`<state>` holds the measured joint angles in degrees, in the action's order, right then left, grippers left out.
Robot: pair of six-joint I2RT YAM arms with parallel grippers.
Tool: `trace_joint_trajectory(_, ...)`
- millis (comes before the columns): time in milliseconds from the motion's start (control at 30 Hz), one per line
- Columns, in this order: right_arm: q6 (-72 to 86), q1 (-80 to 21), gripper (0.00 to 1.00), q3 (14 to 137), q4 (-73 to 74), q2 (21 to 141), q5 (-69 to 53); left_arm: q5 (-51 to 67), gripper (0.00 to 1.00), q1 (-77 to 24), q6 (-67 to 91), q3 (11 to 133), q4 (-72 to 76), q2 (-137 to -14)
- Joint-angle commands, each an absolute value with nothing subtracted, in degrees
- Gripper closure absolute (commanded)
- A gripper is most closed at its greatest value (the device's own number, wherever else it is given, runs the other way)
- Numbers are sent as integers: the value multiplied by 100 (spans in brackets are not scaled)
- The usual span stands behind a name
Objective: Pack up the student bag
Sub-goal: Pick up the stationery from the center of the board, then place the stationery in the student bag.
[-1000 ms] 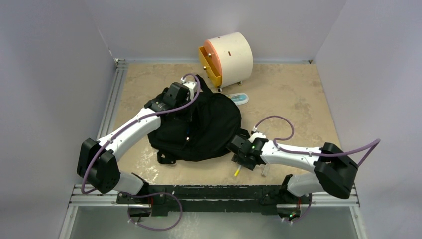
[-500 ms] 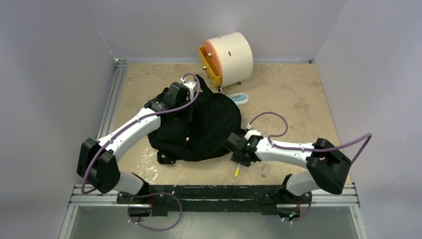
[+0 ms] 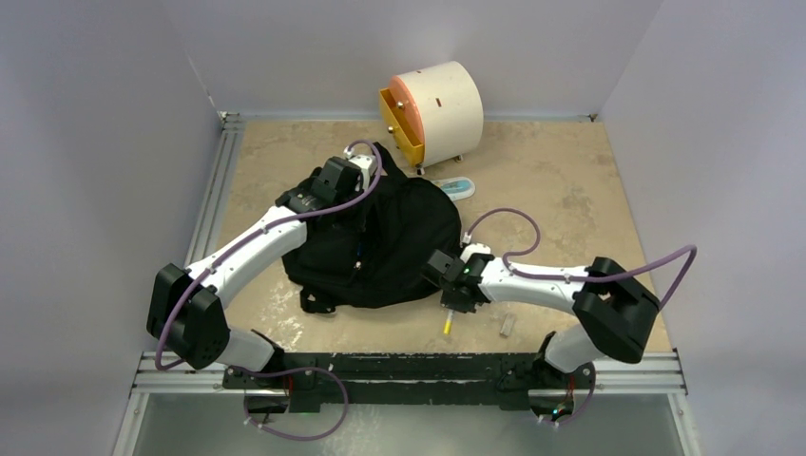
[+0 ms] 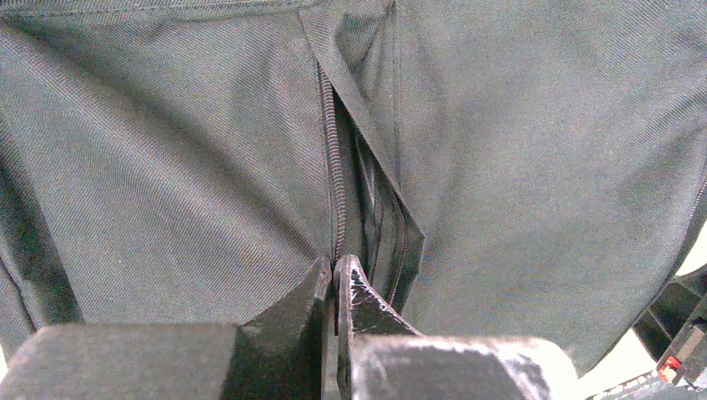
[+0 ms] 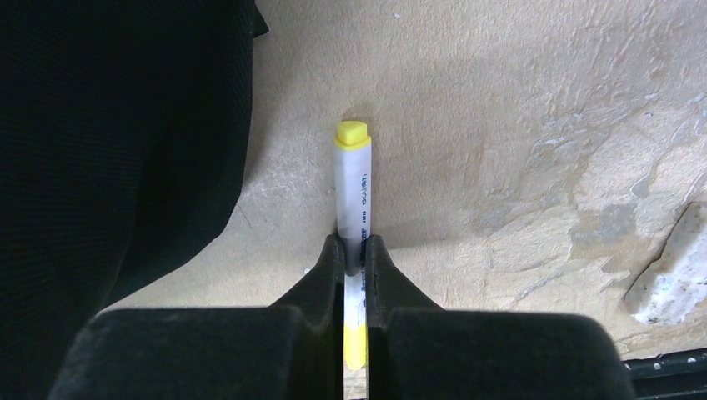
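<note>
From above, the student bag (image 3: 399,247) lies mid-counter (image 3: 570,190), with a cream drawer box (image 3: 432,104) at its 12 o'clock. The left gripper (image 3: 361,217) rests on the bag. The right gripper (image 3: 454,302), at the bag's 4 o'clock, pinches a yellow highlighter (image 3: 447,324).

Left wrist: the jaws are together at the bag's zip (image 4: 336,183).

Right wrist: the jaws are clamped on the highlighter (image 5: 353,187), with the student bag (image 5: 108,125) at 9 o'clock.
</note>
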<state>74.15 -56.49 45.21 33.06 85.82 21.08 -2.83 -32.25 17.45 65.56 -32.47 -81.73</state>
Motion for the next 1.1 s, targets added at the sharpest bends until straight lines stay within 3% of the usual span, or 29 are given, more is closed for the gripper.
trace_joint_trajectory(0,7781,-5616,100,4131,3403,8586,2016,-317,100,-3223,1828,6698,-3220,-7988)
trace_joint_trajectory(333,8093,-5621,100,4792,4633,6600,3253,-291,100,-3224,1848,6756,-3162,-8028)
trace_joint_trajectory(533,6027,-5616,100,5138,2710,5825,3025,-318,100,-3225,1819,6774,-3203,-8024)
trace_joint_trajectory(767,4232,-5614,100,5318,469,6330,1917,-305,100,-3225,1819,6790,-3274,-7946)
trace_joint_trajectory(1067,4030,-5523,100,5822,-887,7808,301,-345,100,-3219,1802,6898,-3367,-7943)
